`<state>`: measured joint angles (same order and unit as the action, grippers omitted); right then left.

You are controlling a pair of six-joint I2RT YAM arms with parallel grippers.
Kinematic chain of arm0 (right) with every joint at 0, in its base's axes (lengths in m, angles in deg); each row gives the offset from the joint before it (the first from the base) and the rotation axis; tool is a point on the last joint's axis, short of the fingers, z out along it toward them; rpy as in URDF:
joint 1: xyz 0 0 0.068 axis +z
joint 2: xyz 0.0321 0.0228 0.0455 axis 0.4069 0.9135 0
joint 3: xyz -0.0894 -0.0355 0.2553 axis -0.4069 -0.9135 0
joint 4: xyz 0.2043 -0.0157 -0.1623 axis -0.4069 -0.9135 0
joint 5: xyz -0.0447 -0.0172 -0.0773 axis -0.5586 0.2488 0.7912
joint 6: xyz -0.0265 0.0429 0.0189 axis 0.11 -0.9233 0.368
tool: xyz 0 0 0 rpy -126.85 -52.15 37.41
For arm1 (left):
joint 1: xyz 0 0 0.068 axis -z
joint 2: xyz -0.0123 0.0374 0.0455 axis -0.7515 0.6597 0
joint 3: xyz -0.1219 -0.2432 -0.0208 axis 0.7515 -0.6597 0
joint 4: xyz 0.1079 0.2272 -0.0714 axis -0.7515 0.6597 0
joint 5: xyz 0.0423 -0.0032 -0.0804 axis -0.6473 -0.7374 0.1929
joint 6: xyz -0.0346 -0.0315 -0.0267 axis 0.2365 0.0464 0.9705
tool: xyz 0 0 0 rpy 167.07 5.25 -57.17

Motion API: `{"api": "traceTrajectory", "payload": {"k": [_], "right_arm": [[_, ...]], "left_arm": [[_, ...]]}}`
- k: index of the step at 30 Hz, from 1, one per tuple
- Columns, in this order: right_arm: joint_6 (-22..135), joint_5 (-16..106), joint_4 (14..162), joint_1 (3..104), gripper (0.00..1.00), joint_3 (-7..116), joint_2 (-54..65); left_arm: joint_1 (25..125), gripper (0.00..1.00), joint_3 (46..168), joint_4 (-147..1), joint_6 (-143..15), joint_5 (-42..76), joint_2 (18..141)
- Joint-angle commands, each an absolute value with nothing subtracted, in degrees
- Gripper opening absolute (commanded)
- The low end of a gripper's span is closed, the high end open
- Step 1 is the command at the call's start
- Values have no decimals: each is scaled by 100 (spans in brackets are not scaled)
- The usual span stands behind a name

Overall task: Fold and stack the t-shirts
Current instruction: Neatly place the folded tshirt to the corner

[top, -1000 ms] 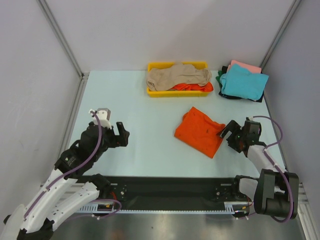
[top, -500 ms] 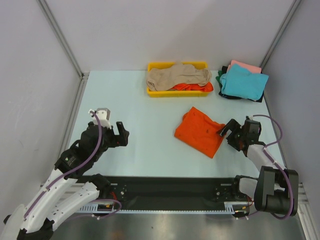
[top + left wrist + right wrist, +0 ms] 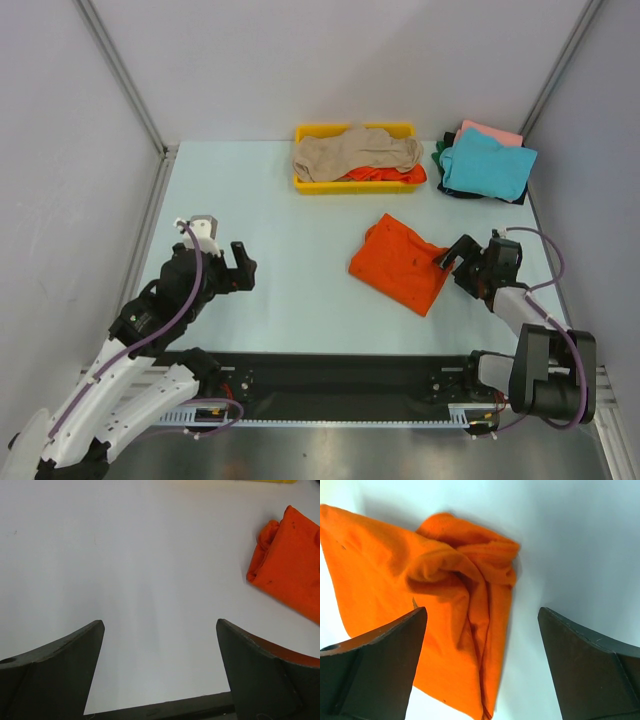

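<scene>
A bright orange t-shirt lies folded on the table right of centre; it also shows in the right wrist view and the left wrist view. My right gripper is open at its right edge, jaws spread over the cloth's bunched corner, holding nothing. My left gripper is open and empty over bare table at the left. A beige t-shirt lies crumpled in the yellow tray over another orange shirt. A teal t-shirt tops a stack with pink and dark green shirts.
The shallow yellow tray stands at the back centre. The shirt stack sits at the back right by the wall frame. Grey walls close in the table on left, back and right. A black rail runs along the near edge.
My right gripper has shifted slightly toward the orange shirt's right edge. The left arm has barely moved.
</scene>
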<state>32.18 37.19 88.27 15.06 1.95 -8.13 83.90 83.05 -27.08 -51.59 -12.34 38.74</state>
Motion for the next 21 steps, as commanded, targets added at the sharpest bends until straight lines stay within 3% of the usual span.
{"api": "traceTrajectory", "payload": {"k": [1, 6, 12, 15, 18, 19, 21], "right_arm": [[3166, 3718, 9084, 1478, 100, 222, -477], [3025, 3516, 9585, 1504, 100, 248, 95], [3043, 3673, 9709, 1715, 91, 494, 447], [3034, 3727, 9762, 1759, 82, 590, 570], [3042, 3709, 9832, 1759, 65, 696, 736], [3043, 3718, 9850, 1768, 50, 749, 772], [3025, 3692, 9928, 1768, 30, 776, 807]], "left_arm": [[8326, 100, 8272, -2890, -5198, -1211, 3836], [8326, 100, 8263, -2899, -5216, -1193, 3801], [8317, 100, 8263, -2908, -5224, -1184, 3748], [8326, 100, 8255, -2917, -5224, -1176, 3740], [8326, 100, 8255, -2925, -5224, -1158, 3731], [8326, 100, 8255, -2926, -5224, -1149, 3731], [8326, 100, 8255, -2934, -5242, -1140, 3731]]}}
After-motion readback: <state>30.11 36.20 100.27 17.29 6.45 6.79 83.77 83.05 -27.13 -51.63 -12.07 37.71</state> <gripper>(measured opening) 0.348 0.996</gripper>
